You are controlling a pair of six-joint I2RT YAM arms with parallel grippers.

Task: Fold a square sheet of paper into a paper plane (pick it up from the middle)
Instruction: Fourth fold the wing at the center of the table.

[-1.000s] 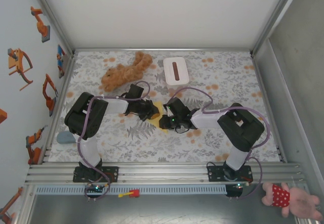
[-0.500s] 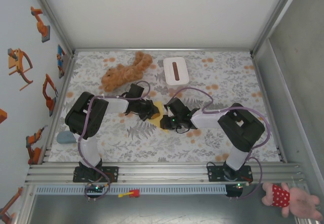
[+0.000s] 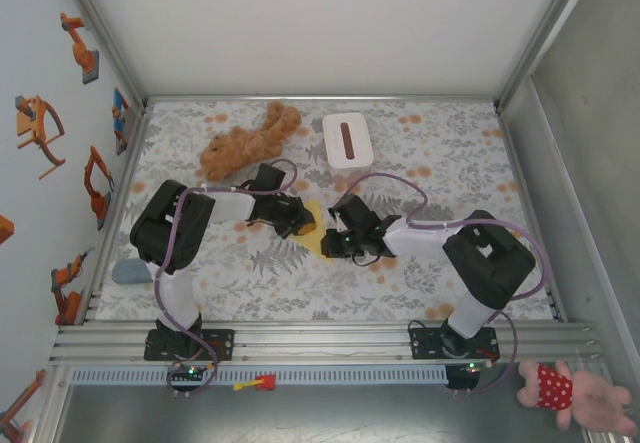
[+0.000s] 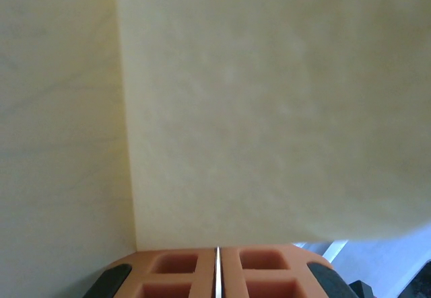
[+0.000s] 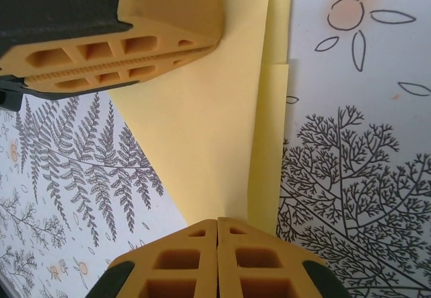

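The sheet of paper [image 3: 314, 215] is pale yellow and lies partly folded at the table's middle, between my two grippers. In the right wrist view the paper [image 5: 202, 123] narrows toward me, with a long crease and a layered strip on its right side. My left gripper [image 3: 300, 226] is shut on its far part, and there the paper [image 4: 269, 109] rises close to the left wrist camera above the closed left gripper [image 4: 217, 249]. My right gripper [image 3: 328, 245] is shut, its tips [image 5: 217, 220] set down on the paper's near end beside the crease. The left gripper [image 5: 212, 42] shows shut at the top left of the right wrist view.
A brown plush toy [image 3: 245, 143] lies at the back left and a white box with a brown slot [image 3: 347, 139] behind the paper. A small blue-grey object [image 3: 130, 271] sits by the left wall. Metal walls fence in the patterned table [image 3: 450, 163].
The right arm has drawn back a little, its elbow swinging right and toward the near edge, with its gripper sliding slightly right over the paper. The left arm has barely moved.
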